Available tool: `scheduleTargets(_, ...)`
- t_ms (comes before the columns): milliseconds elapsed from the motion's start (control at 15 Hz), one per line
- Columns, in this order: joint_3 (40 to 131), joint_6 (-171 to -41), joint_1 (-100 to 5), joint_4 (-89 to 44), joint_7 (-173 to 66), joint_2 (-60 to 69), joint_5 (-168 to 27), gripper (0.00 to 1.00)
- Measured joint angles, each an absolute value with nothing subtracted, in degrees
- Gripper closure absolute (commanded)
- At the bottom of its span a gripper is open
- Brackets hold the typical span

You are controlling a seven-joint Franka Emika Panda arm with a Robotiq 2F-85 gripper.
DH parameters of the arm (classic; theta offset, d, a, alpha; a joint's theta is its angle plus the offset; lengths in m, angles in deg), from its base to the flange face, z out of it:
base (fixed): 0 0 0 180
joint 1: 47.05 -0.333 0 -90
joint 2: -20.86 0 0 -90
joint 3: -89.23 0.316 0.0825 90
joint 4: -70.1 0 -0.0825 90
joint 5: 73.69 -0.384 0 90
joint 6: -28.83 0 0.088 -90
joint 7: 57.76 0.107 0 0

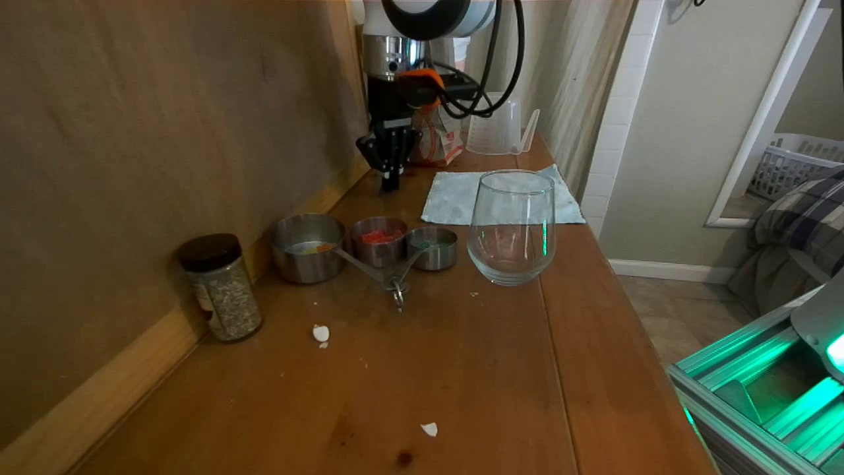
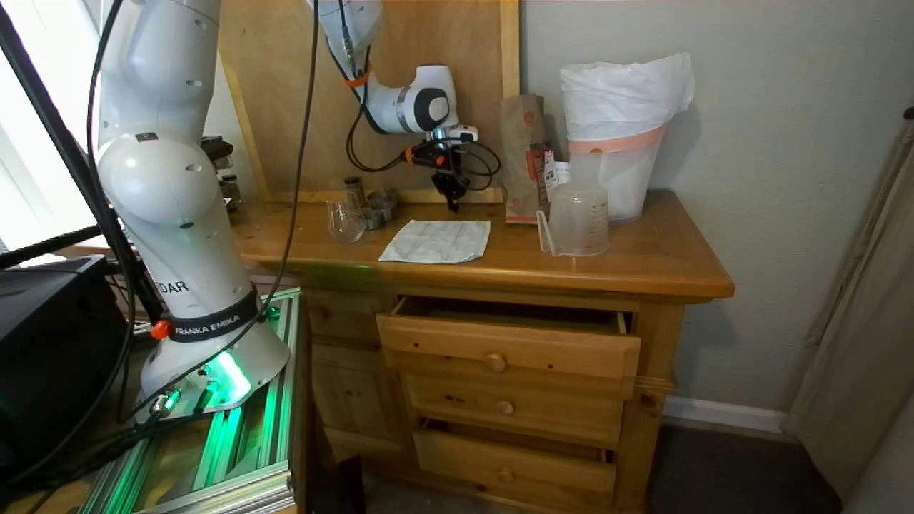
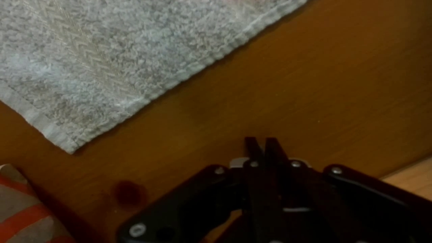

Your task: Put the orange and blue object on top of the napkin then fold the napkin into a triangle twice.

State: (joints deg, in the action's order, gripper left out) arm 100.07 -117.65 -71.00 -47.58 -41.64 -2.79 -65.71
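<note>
In an exterior view, low rightward travel of the gripper, jaws together and, though dim, apparently empty, may rumple the napkin.

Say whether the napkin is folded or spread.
Spread: in an exterior view the napkin lies broadly flat, its four corners showing; in the wrist view a hemmed corner lies unfolded.

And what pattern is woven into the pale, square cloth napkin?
The napkin has a beige herringbone-like band, seen best in the wrist view.
</note>
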Motion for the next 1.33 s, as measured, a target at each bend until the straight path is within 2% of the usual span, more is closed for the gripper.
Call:
scheduleTargets(267, 99.99, -117.65, -71.0, -47.57, -41.63, -2.79, -65.71, 0.95)
scheduleTargets(1333, 99.5, -118.07, -70.54, -48.77, -41.59, -0.75, -65.71, 0.96)
